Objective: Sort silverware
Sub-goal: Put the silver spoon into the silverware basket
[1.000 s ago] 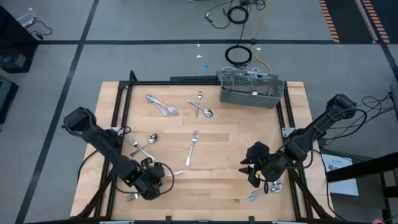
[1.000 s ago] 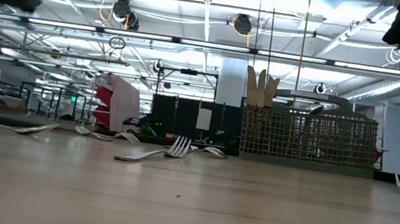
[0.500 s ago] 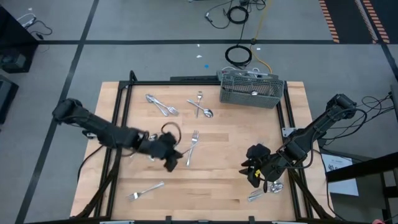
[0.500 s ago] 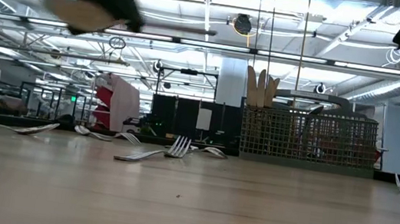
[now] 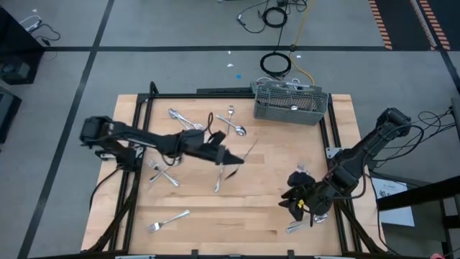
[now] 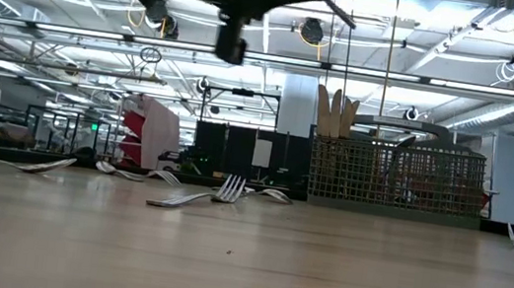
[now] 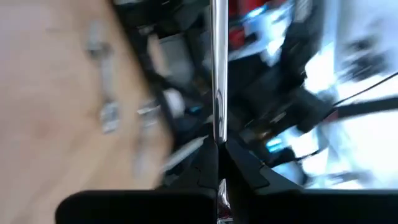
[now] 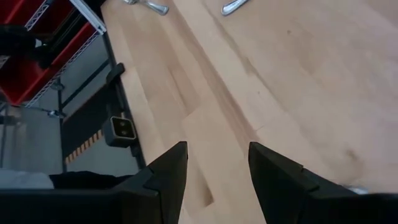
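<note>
Pinching a slim utensil point(image 5: 249, 150) near its middle, the left gripper point(image 5: 231, 159) hung mid-desk, the caddy point(image 5: 290, 103) lying beyond it. Its long axis pointed toward that caddy. The right gripper point(image 5: 298, 203), fingers spread, waited farther off.

No text, label or number (anywhere in view) is legible.

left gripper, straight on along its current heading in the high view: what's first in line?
Left gripper, shut on a utensil, points toward the right gripper. Bare table lies between, so probably the right gripper, though height is unclear.
</note>
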Robot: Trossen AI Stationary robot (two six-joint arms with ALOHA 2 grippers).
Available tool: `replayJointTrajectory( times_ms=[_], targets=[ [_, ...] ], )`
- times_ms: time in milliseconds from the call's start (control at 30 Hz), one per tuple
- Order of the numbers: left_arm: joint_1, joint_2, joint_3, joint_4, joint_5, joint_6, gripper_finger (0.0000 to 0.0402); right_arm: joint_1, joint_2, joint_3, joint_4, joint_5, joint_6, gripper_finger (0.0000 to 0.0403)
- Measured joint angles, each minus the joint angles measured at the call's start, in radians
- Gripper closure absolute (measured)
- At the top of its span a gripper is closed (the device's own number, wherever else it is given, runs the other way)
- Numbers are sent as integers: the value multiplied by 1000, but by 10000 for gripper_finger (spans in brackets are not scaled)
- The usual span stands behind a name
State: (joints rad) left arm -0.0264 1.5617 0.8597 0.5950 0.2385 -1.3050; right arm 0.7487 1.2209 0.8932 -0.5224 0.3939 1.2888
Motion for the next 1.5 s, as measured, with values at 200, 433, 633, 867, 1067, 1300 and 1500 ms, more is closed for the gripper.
replayJointTrajectory(
  times_ms=[200, 433, 633, 867, 1067, 1300, 1500],
  targets=[
    [15, 216, 29, 417, -71, -275, 390, 28, 0, 0, 0, 8, 76, 241],
    [6, 444, 284, 555, -371, -461, 390, 52, 0, 0, 0, 82, 152, 241],
    [37, 601, 589, 529, -449, -560, 387, 52, 1, 0, 4, 96, 226, 241],
    [106, 728, 808, 419, -438, -836, 386, 53, 3, 0, 69, 165, 242, 241],
    [168, 730, 814, 297, -456, -896, 385, 55, 27, 0, 102, 189, 244, 241],
    [213, 730, 815, 216, -480, -944, 384, 58, 69, 0, 142, 184, 244, 241],
    [216, 730, 820, 180, -491, -974, 384, 58, 80, 0, 149, 181, 245, 241]
  ],
)
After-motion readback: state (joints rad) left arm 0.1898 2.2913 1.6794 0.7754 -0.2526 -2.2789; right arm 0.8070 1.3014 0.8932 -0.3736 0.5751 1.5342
